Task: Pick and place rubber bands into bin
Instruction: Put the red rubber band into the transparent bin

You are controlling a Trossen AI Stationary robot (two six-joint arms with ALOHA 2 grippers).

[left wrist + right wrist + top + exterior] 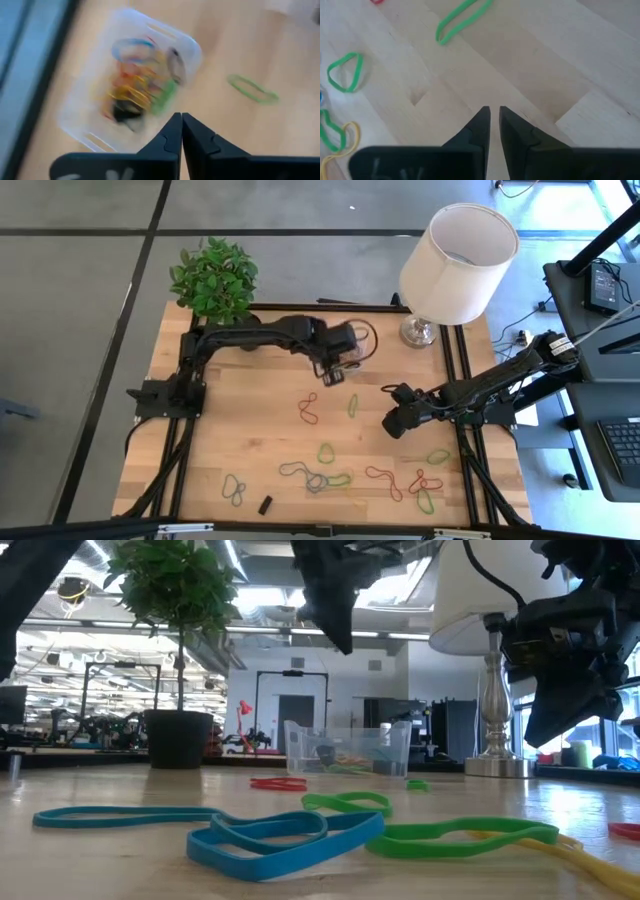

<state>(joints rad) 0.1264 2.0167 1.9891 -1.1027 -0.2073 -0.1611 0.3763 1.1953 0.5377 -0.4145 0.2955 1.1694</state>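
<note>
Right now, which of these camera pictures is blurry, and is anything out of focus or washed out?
Left wrist view: motion-smeared, so the bin and its rubber bands streak, though the shut left gripper stays crisp. Low view: the near blue rubber band is soft, and the lamp glares white. High and right wrist views: sharp and evenly lit.

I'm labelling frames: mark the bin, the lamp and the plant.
bin (90,112): left wrist view, on its clear side wall.
lamp (458,252): high view, on the white shade.
plant (214,280): high view, on the green leaves.
</note>
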